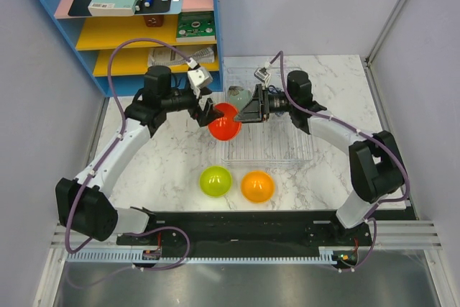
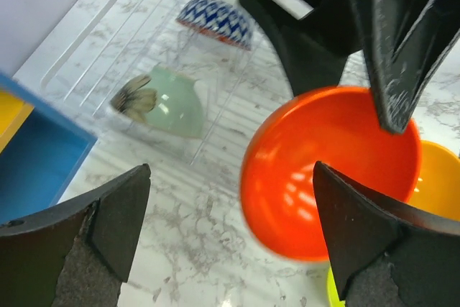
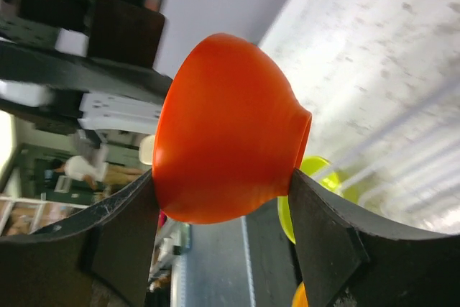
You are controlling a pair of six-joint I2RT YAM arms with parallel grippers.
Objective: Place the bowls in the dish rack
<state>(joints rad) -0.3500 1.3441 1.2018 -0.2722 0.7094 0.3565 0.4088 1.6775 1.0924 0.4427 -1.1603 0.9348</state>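
Lower centre of the top view: we see the lime green bowl [image 1: 215,181] and the orange bowl [image 1: 256,186] side by side on the desk [image 1: 165,170], not touching. Mid-frame, the right pincer [image 1: 241,116] is pinching the red bowl [image 1: 224,123] at the left edge of the dish rack [image 1: 287,141]. The left pincer [image 1: 207,111] is spread wide just left of it, clear of the bowl. Farther up, the pale grey-green bowl [image 2: 172,102] and the patterned bowl [image 2: 215,23] sit inside the rack.

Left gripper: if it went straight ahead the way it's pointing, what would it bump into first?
The red bowl. It sits straight ahead of the open left gripper, clamped by the right gripper. Exactly how near it is, the pictures don't show.
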